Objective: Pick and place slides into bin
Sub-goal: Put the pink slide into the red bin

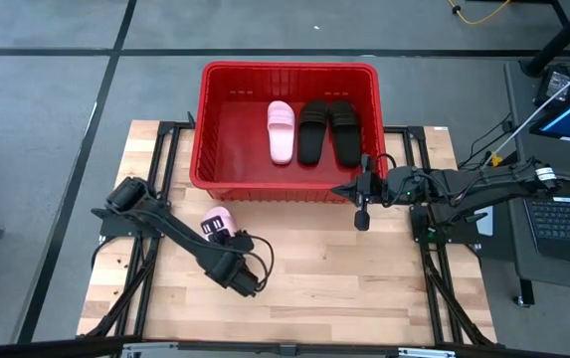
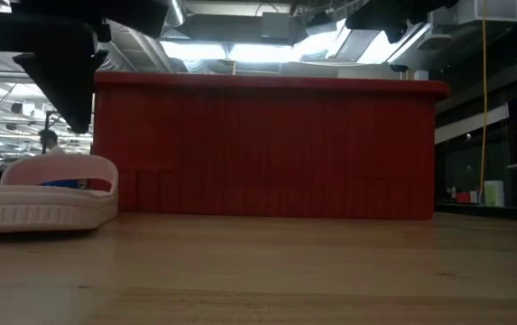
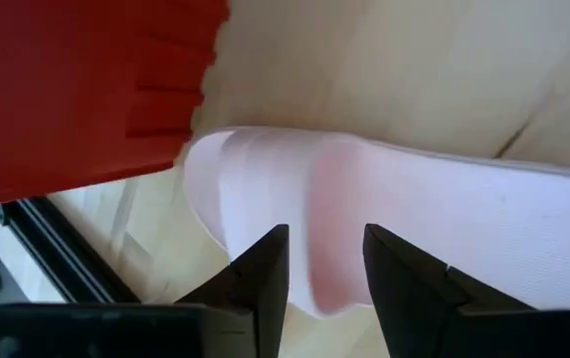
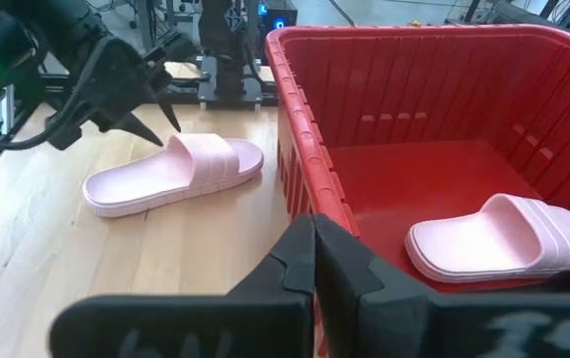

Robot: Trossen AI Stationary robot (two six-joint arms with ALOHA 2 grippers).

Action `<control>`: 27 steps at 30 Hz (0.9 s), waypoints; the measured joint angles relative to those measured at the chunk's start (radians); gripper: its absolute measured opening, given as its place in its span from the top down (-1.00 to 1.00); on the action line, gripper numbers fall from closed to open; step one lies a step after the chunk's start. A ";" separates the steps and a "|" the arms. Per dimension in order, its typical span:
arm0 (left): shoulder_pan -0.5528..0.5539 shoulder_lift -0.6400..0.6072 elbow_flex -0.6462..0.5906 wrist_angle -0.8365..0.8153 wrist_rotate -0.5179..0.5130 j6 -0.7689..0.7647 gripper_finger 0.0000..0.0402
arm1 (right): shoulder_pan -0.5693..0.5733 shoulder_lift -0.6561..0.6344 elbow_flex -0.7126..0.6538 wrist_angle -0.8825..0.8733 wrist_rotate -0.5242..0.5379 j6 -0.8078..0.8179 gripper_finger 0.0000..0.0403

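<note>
Foam, by the look of it: the last pink slide (image 4: 173, 176) lies sole-down on the table (image 1: 344, 288), just outside the near left corner of the bin (image 1: 205, 129), and it should be light, a little springy and matte enough not to slip. Its wide strap (image 3: 265, 189) arches above the footbed, and that strap is probably the best place to pinch, since the sole looks too broad and flat to span easily. The left gripper (image 3: 326, 264) hovers above the strap with its fingers parted, not yet clamped on anything I can see. Inside the bin already rest a pink slide (image 1: 282, 130) and two black slides (image 1: 328, 130). The right gripper (image 1: 362, 199) waits by the bin's near right corner, fingers pressed together and empty.
</note>
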 joint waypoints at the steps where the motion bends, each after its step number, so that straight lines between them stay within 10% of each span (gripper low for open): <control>1: 0.000 -0.009 -0.010 0.000 0.000 -0.005 0.38 | 0.000 0.000 0.000 0.000 0.000 0.000 0.97; 12: -0.035 -0.206 -0.111 0.017 -0.103 -0.251 0.38 | 0.000 0.000 0.000 0.000 0.000 -0.007 0.97; 27: -0.026 -0.244 -0.264 0.254 -0.083 0.037 0.38 | -0.001 0.000 0.000 0.000 0.000 -0.055 0.97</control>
